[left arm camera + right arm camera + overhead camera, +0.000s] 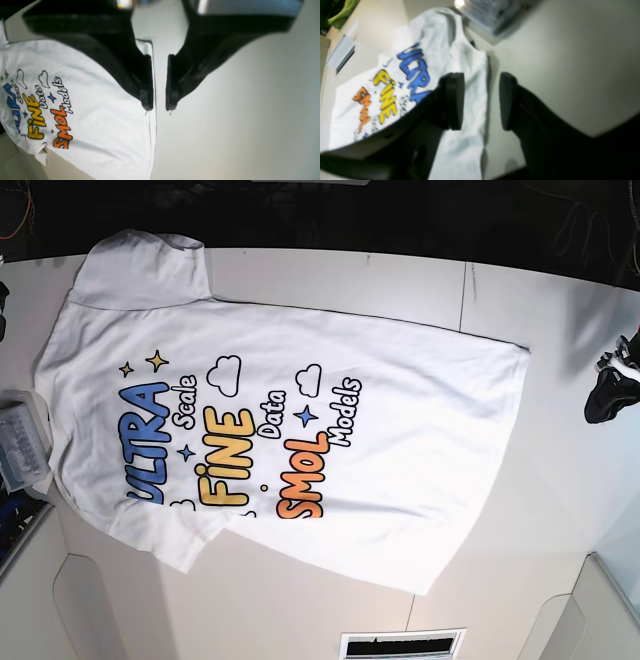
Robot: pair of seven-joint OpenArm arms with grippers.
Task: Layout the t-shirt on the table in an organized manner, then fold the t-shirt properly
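The white t-shirt lies flat and print side up on the table, collar end to the left and hem to the right. In the left wrist view my left gripper is open with nothing between its fingers. One finger hangs over the t-shirt at its hem edge and the other over bare table. In the base view this gripper sits right of the hem, apart from it. My right gripper is open above the t-shirt's edge near the blue lettering, holding nothing.
A small grey tray sits at the left table edge by the collar, seen blurred in the right wrist view as the tray. A slotted vent lies at the near edge. Thin dark seams cross the tabletop.
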